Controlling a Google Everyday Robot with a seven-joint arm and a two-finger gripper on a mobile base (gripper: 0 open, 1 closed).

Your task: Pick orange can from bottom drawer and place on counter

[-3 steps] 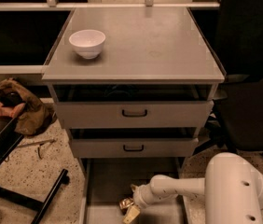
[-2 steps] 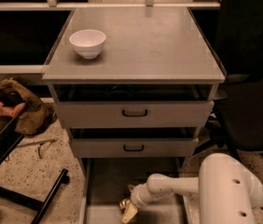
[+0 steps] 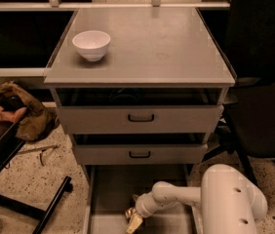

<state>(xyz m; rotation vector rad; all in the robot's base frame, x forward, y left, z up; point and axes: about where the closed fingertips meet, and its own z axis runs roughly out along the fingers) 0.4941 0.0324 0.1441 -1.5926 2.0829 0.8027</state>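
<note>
Orange can [image 3: 133, 223] perhaps touching hand [image 3: 135, 214], drawer [image 3: 115, 189]

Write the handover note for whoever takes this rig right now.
Gripper: down inside the open bottom drawer, right at the orange can. This view does not confirm a grasp.
Orange can: in the bottom drawer, toward its front, not lifted out.
Counter: a white bowl sits on its left part; the can is not on it.
Done: the drawer is open and the gripper is at the can.
Left: close the gripper on the can, lift the can out past the two upper drawers, and set it on the counter away from the bowl.
</note>
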